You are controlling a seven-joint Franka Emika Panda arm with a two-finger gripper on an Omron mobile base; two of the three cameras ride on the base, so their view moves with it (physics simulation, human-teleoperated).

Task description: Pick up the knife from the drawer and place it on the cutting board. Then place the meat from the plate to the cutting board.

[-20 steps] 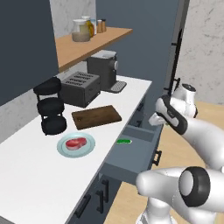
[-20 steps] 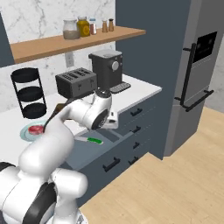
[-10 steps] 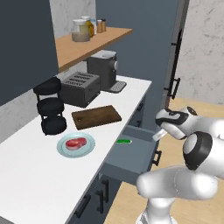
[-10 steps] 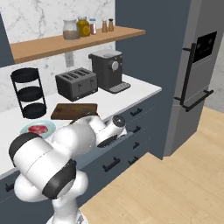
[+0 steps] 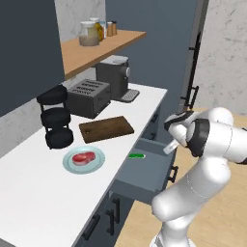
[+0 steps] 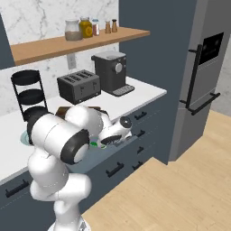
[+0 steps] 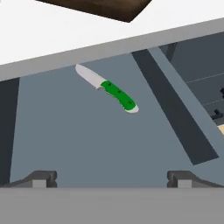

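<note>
One knife (image 7: 107,89) lay flat on the floor of the pulled-out drawer (image 7: 87,144), green handle toward the drawer's front and pale blade reaching back under the tabletop (image 5: 43,193) edge; in the left base view its green handle (image 5: 137,156) showed at the drawer's back, just beside the tabletop. The pincer (image 7: 109,178) hung above the drawer's front part, apart from the knife, its two dark fingertips (image 7: 40,178) spread wide with nothing between them. On the tabletop the dark brown cutting board (image 5: 106,129) sat bare in front of the toaster (image 5: 88,97), and near it, on the side away from the coffee machine (image 5: 114,77), the blue-green plate (image 5: 99,162) carried the red meat (image 5: 82,157). A black tiered stand (image 5: 56,123) stood behind the plate, and jars (image 5: 88,34) lined the wooden shelf (image 5: 96,48) above
</note>
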